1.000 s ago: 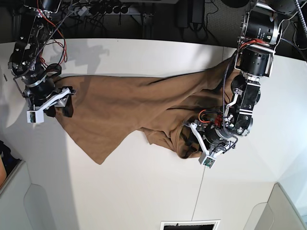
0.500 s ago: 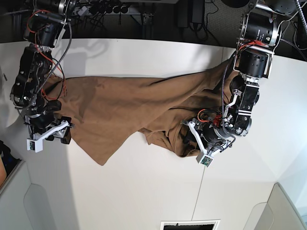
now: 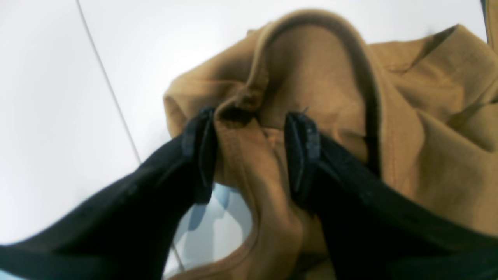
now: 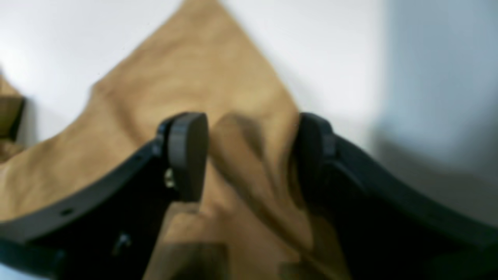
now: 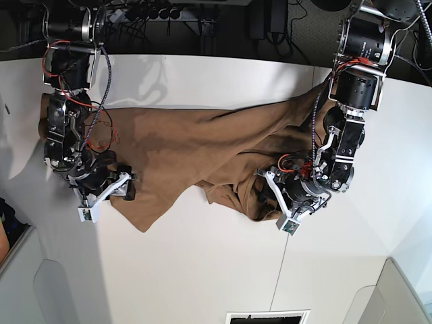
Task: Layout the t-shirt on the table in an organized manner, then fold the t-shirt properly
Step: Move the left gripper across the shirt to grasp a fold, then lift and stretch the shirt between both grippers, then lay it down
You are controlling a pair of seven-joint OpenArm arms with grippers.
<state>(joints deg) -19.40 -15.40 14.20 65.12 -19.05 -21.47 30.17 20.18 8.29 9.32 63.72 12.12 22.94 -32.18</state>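
Black cables (image 5: 202,17) behind far edge; vent opening (image 5: 266,316) bottom.

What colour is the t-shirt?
Plain tan-brown t-shirt, no print; clearest in the base view.

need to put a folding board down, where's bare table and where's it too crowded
Bare table lies along the near side, below the t-shirt's lower edge, and in a strip beyond its far edge. The far right side past the left gripper is bare too. It is crowded mid-table: the shirt spans between both arms, with the right gripper at its other end.
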